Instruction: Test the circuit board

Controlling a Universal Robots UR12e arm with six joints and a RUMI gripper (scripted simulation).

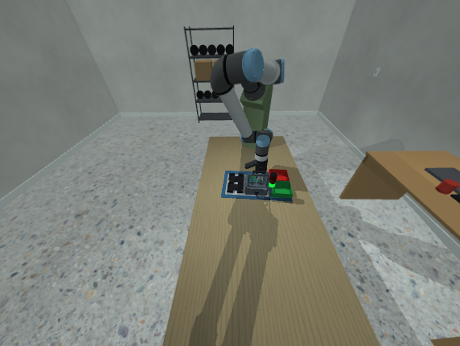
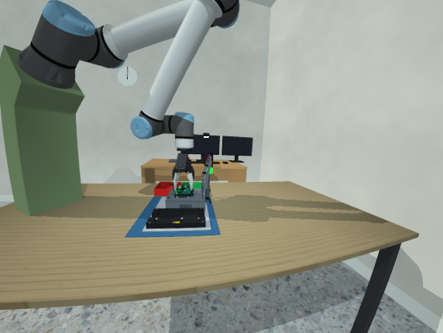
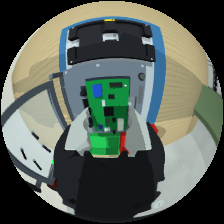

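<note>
One green board (image 1: 256, 179) (image 2: 185, 190) (image 3: 108, 107) is at the top of one gray tester (image 1: 251, 192) (image 2: 186, 203) (image 3: 75, 85). The claw (image 1: 260, 173) (image 2: 183, 187) (image 3: 108, 106) has two fingers, partly spread, one on each side of the board; I cannot tell if they pinch it. One lid (image 2: 207, 182) (image 3: 30, 95) stands open. One light (image 1: 272, 185) (image 2: 211, 170) glows green. Nearby are two bins, one red bin (image 1: 288, 175) (image 2: 160, 190) (image 3: 154, 129) and one green bin (image 1: 283, 195) (image 2: 197, 185) (image 3: 104, 144).

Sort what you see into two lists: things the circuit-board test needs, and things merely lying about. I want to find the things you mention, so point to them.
Needed:
- circuit board (image 3: 107, 107)
- tester (image 2: 186, 204) (image 3: 75, 74)
- signal light (image 1: 273, 184)
- green bin (image 1: 282, 192)
- red bin (image 1: 278, 175) (image 2: 163, 189)
- end effector (image 2: 183, 187)

Lying about:
- two monitors (image 2: 237, 145)
- wall clock (image 2: 124, 77)
- metal shelving (image 1: 209, 56)
</note>
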